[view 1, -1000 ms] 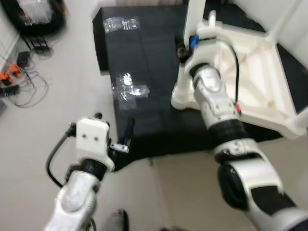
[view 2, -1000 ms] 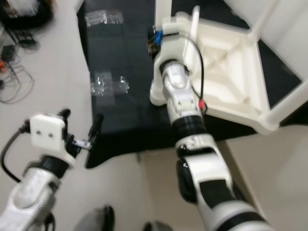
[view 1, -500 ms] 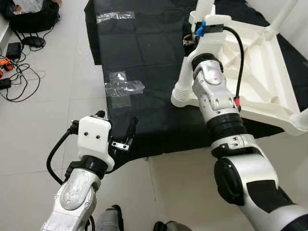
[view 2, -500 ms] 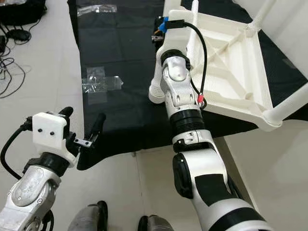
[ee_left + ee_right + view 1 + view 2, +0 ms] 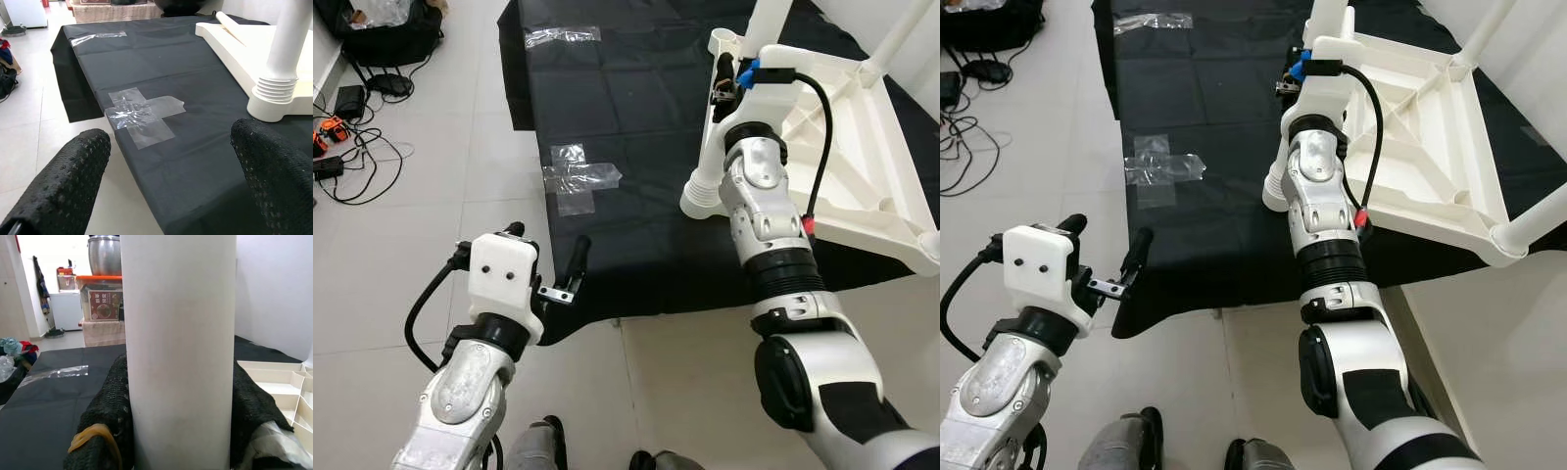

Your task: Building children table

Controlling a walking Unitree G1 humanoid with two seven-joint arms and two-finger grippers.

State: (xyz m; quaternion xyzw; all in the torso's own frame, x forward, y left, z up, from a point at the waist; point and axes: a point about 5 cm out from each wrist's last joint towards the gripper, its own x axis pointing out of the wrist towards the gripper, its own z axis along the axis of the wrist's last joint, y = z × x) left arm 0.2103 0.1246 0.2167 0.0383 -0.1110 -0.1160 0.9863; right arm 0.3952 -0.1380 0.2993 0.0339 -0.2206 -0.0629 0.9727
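1. White plastic marks the table (image 5: 847,127); it lies upside down on a black sheet (image 5: 626,127) spread over a raised work table, in the upper right of the left eye view, underside ribs facing up.
2. One leg (image 5: 713,147) stands seated in its ribbed socket at the near corner of the table, centre right of that view; more white legs rise at the top edge and in the top right corner, so I judge several legs already fitted, though how many in all cannot be told.
3. Right gripper (image 5: 726,83) is up against this near leg, upper centre right; in the right wrist view the white leg (image 5: 178,352) stands between the black fingers (image 5: 110,421), which press it on both sides, so the gripper is clamped on the leg.
4. Left gripper (image 5: 570,279) hovers at the lower left over the near edge of the sheet, fingers spread apart and holding nothing; the left wrist view shows crossed tape (image 5: 142,110) on the sheet between its fingers (image 5: 73,171).
5. Judgement: the near leg looks seated, perhaps in its last tightening or check; left to do, as far as shown, is releasing it, any remaining legs, and turning the table upright.
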